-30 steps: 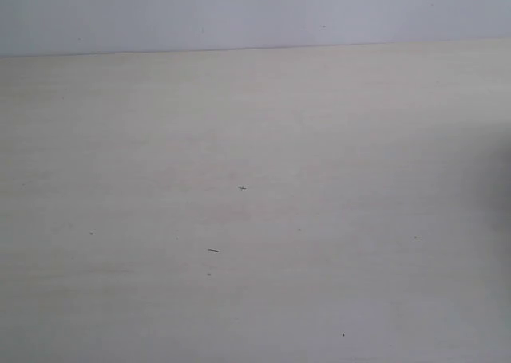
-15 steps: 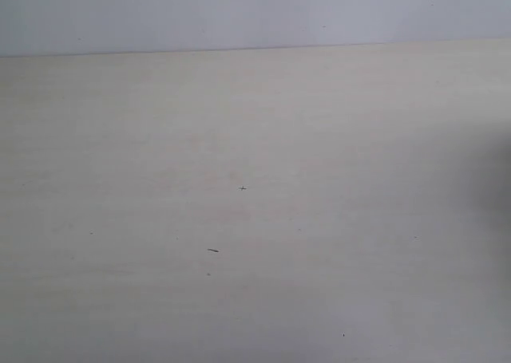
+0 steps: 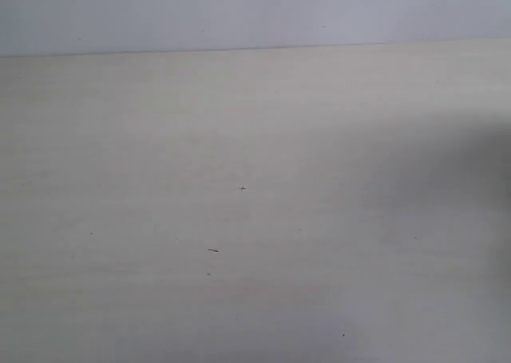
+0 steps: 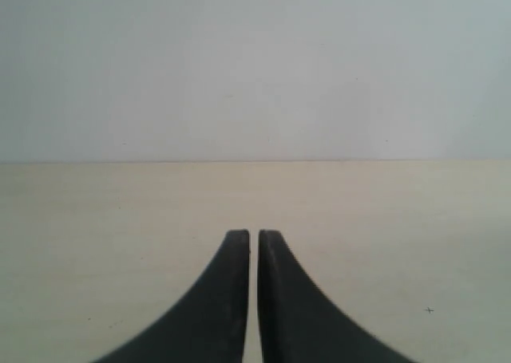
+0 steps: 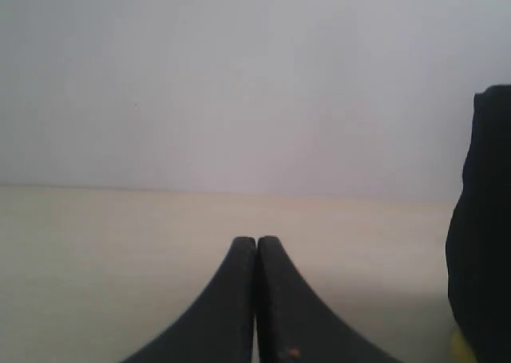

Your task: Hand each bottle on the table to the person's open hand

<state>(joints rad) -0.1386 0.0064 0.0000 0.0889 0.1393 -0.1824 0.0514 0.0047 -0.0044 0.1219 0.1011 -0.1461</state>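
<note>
Filling nearly the whole exterior view, the wide pale beige wood-look worktop (image 3: 255, 219) shows no small plastic drink bottles; where they stand I cannot tell. A tall black shape (image 5: 483, 219) with a yellow bit (image 5: 461, 349) at its foot appears near the black right gripper (image 5: 256, 239), which is pressed together and empty. The black left gripper (image 4: 253, 235) is almost together, also empty. For a good grasp, I would first find a bottle, then open the gripper wide before approaching.
</note>
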